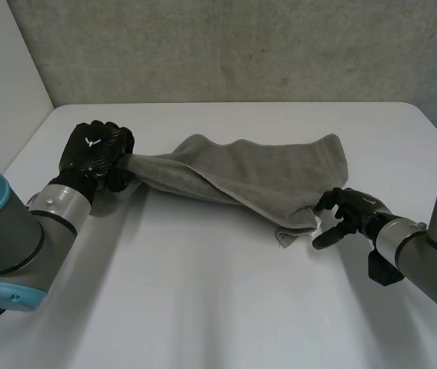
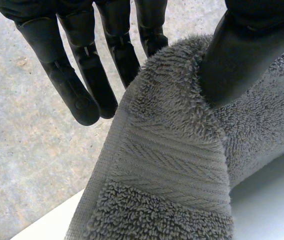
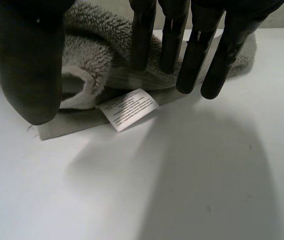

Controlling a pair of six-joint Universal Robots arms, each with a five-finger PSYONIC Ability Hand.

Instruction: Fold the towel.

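Towel (image 1: 257,173) corner pinched in left hand (image 1: 95,148); right hand (image 1: 349,214) spread, unengaged beside opposite end. Risk: thin pinch slipping under drag.

right hand (image 3: 29,60) at grey towel (image 3: 107,45), white label (image 3: 128,108)

Bright, soft light comes from above onto the white tabletop (image 1: 226,307). The towel (image 1: 265,173) makes a faint grey shadow beside it, toward 6 o'clock.
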